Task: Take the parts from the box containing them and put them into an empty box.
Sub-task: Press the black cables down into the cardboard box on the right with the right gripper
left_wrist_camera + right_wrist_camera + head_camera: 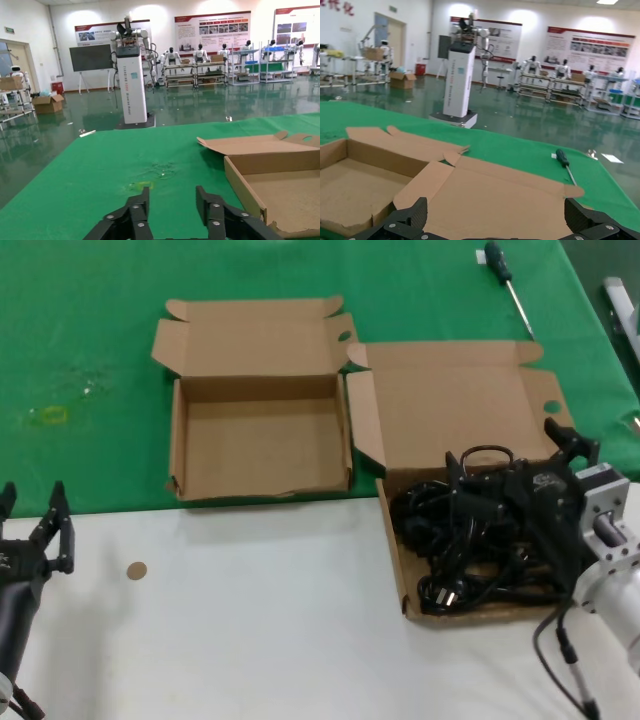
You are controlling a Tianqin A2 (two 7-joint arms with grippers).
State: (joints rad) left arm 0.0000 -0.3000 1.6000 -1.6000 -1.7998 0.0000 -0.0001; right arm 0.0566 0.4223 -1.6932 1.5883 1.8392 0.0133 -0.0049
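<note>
Low over the larger brown cardboard box (pixel 455 430), the right gripper (pixel 505 485), jaws wide, should close squarely on one bunch of black power cords (pixel 460 550) lying inside; the left gripper (pixel 35 530) is closing.

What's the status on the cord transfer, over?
Right gripper over the cords in the larger box, fingers open, nothing held. Left gripper closing, near table edge. Smaller box empty. Path between boxes clear.
</note>
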